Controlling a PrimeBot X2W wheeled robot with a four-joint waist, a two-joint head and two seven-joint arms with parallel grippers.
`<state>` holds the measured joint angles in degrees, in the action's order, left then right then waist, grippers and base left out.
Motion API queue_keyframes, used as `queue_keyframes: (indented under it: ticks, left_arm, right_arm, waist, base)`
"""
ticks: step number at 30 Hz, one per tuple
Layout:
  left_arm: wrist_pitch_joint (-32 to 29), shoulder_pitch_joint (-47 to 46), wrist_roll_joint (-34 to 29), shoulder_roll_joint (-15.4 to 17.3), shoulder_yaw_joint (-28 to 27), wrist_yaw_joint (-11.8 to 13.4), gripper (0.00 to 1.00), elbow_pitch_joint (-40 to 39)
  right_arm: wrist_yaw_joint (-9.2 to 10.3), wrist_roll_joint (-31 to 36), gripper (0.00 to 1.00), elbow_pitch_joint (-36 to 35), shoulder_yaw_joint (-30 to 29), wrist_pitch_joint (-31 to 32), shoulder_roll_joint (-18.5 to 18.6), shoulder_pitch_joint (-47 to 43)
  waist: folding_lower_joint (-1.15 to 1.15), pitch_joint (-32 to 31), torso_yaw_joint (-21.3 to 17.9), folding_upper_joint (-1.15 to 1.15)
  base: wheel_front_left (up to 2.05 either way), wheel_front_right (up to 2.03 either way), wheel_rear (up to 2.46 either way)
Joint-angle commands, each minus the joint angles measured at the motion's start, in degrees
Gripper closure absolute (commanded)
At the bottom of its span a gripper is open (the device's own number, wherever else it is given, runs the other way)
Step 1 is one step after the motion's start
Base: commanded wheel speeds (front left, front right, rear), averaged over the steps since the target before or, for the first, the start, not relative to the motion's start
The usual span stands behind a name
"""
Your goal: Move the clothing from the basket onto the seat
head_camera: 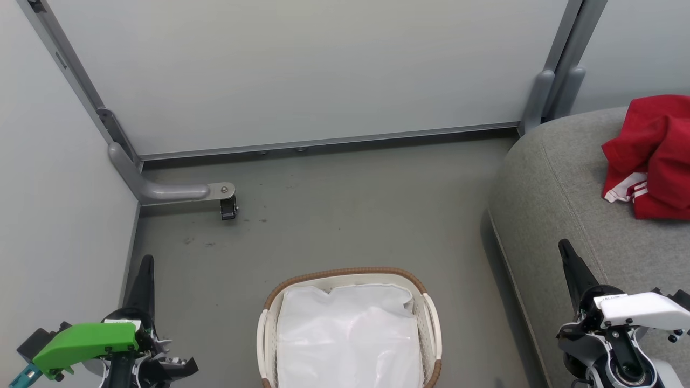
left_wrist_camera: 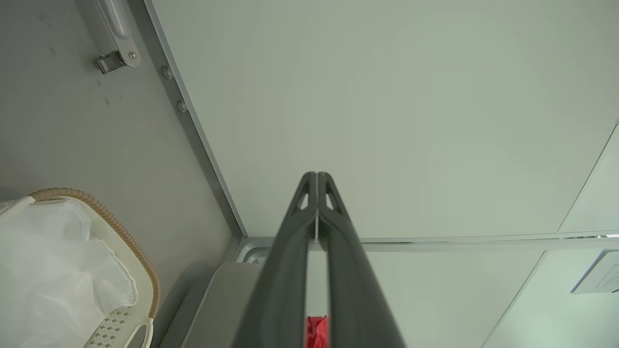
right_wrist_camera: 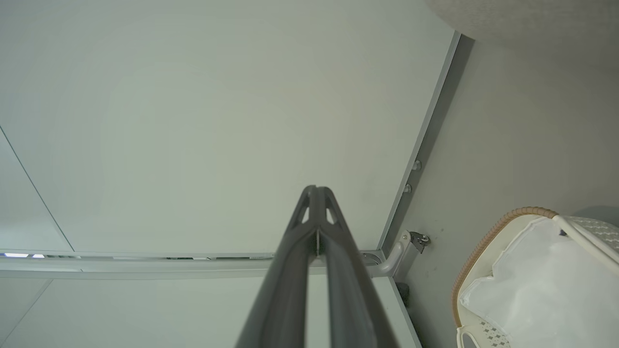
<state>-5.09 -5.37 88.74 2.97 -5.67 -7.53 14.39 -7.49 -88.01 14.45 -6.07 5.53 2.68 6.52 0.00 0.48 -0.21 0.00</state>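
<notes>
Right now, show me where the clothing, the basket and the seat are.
clothing [head_camera: 655,156]: head view, middle of the red heap.
basket [head_camera: 345,271]: head view, brown far rim.
seat [head_camera: 555,188]: head view, bare grey top left of the clothing.

Soft, even, fairly bright light fills all three views and throws no hard-edged shadows, only a faint dark band on the floor [head_camera: 350,215] along the foot of the seat [head_camera: 550,205] and a thin one under the wall panel [head_camera: 302,70]. The white sheet [head_camera: 350,334] in the basket [head_camera: 347,271] is close to washed out, its folds barely readable, while the clothing [head_camera: 657,156] shows a saturated red. In both wrist views the wide lens stretches the scene toward the edges, and the dark fingers [left_wrist_camera: 285,280] go soft and out of focus near the bottom edge, sharper at their tips.
</notes>
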Motion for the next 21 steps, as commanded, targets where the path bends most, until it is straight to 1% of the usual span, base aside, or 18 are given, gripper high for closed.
queue_keyframes:
  ticks: [1, 10, 21]
  left_arm:
    - [-0.36, -0.95, 0.92, 0.37, -0.32, 0.07, 1.0, -0.33]
    - [-1.42, -1.24, 4.08, 0.34, -0.66, 0.08, 1.0, -0.46]
    - [-1.31, -1.15, 3.94, 0.28, -0.71, 0.08, 1.0, -0.43]
  right_arm:
    - [0.0, -1.09, 1.0, -0.37, -0.23, 0.32, 0.34, -0.5]
    - [0.0, -4.54, 1.0, -0.6, -0.61, 1.22, 0.36, -0.61]
    - [0.0, -4.5, 1.0, -0.57, -0.58, 1.18, 0.36, -0.61]
  waist:
    - [0.0, -0.04, 0.03, 0.0]
    - [0.0, -0.29, 0.2, 0.0]
    - [0.0, -0.3, 0.21, 0.0]
  base:
    - [0.0, 0.0, 0.0]
    - [0.0, 0.0, 0.0]
    - [0.0, 0.0, 0.0]
